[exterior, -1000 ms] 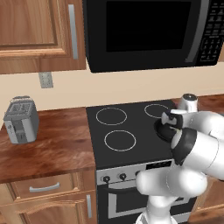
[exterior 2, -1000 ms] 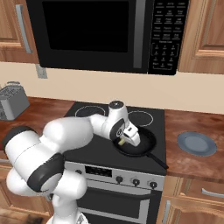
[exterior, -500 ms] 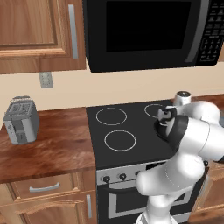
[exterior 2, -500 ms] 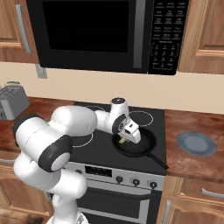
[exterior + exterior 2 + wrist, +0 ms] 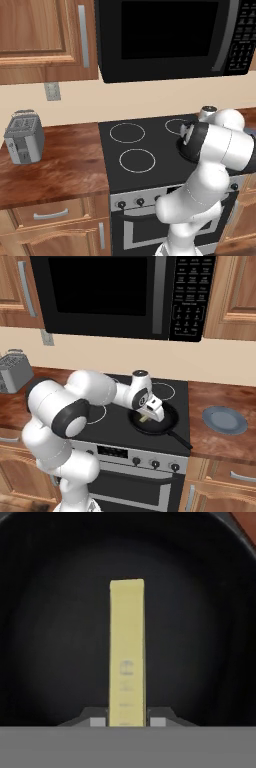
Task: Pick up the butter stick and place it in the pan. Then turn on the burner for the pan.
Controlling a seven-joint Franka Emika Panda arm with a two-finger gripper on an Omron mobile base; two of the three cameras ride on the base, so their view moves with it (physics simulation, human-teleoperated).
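Note:
The round black pan (image 5: 167, 425) sits on the stove's front right burner, its thin handle (image 5: 180, 440) pointing toward the front right. My gripper (image 5: 146, 417) hangs low over the pan's middle, pointing down, shut on the pale yellow butter stick (image 5: 144, 418). Looking along the hand, the butter stick (image 5: 127, 652) stands out lengthwise from between my gripper (image 5: 127, 722) tips, against the pan's dark floor (image 5: 50, 637). Whether the stick's far end touches the pan floor I cannot tell.
A grey-blue plate (image 5: 224, 420) lies on the wooden counter right of the stove. The stove knobs (image 5: 152, 463) line the front panel below the pan. A toaster (image 5: 23, 136) stands at the far left. The microwave (image 5: 115, 296) hangs above the cooktop.
The arm's elbow has swung round while the hand stayed over the pan. The butter stick stays gripped and has barely shifted.

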